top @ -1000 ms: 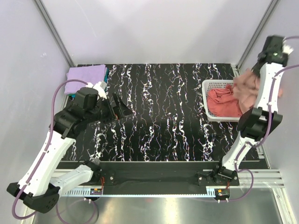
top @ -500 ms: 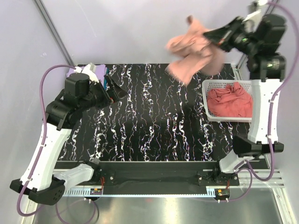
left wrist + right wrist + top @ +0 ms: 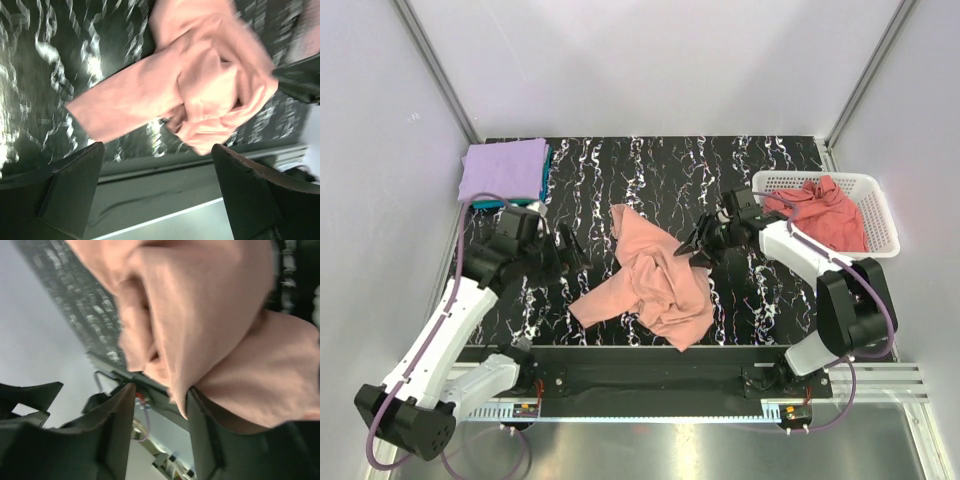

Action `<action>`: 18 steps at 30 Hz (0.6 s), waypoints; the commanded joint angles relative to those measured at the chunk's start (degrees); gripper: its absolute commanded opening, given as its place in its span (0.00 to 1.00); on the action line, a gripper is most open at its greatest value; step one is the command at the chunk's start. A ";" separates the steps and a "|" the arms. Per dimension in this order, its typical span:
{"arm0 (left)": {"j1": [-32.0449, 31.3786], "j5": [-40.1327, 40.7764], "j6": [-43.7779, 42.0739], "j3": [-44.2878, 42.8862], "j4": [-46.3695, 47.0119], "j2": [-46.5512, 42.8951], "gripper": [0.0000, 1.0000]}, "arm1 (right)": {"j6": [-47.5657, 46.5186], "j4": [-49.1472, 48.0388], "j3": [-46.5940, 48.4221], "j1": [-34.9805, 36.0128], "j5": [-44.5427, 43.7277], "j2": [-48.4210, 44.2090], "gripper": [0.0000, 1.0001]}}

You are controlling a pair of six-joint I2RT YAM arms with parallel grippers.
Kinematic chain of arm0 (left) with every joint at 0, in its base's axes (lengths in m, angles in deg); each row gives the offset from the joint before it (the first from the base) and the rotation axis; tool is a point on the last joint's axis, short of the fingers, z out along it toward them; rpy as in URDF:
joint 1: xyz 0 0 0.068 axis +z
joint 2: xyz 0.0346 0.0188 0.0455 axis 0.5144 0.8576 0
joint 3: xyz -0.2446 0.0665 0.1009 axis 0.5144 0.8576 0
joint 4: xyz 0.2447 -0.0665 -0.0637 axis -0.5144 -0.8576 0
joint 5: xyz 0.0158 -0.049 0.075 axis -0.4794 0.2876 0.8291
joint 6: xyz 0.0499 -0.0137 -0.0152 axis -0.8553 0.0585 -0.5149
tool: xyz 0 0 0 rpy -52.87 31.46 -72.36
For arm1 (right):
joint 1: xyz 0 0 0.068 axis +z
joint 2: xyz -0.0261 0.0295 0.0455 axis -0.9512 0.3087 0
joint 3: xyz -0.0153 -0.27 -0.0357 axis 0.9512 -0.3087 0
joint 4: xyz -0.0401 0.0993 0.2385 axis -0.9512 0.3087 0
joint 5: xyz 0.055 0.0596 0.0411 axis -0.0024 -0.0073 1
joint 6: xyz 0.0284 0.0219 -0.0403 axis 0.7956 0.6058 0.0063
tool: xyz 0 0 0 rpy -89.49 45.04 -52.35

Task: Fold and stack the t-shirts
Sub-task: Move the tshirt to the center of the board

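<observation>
A salmon-pink t-shirt (image 3: 655, 285) lies crumpled on the middle of the black marbled table (image 3: 650, 180). My right gripper (image 3: 693, 249) sits at the shirt's right edge, jaws parted. In the right wrist view a fold of the shirt (image 3: 210, 305) hangs down between the fingers (image 3: 205, 440) and rests against one. My left gripper (image 3: 572, 256) hovers wide open just left of the shirt, and the cloth (image 3: 200, 85) lies beyond its empty fingers (image 3: 70, 190). A darker rose-pink t-shirt (image 3: 820, 212) lies in the basket. A folded lavender t-shirt (image 3: 503, 168) lies on a teal one (image 3: 547, 160) at the back left.
The white lattice basket (image 3: 868, 186) stands at the back right, close to the right arm's forearm. Grey walls enclose the table on three sides. The black front rail (image 3: 650, 370) with both arm bases runs along the near edge.
The right arm swung the salmon-pink shirt from above the basket, through the air, down onto the table's middle, and its jaws parted. The left arm moved down.
</observation>
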 commanded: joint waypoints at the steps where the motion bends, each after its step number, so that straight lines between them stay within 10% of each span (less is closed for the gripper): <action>1: 0.36 -5.21 0.05 4.13 6.78 -1.44 0.94 | -7.45 6.29 6.86 -0.14 -6.10 -2.14 0.53; 8: -0.17 -9.00 1.10 9.86 16.99 4.61 0.92 | -18.37 31.75 22.53 1.35 -24.74 -2.31 0.60; 18: -3.86 -13.99 2.77 14.33 31.28 16.20 0.86 | -9.77 17.90 7.26 23.14 -22.38 -5.66 0.54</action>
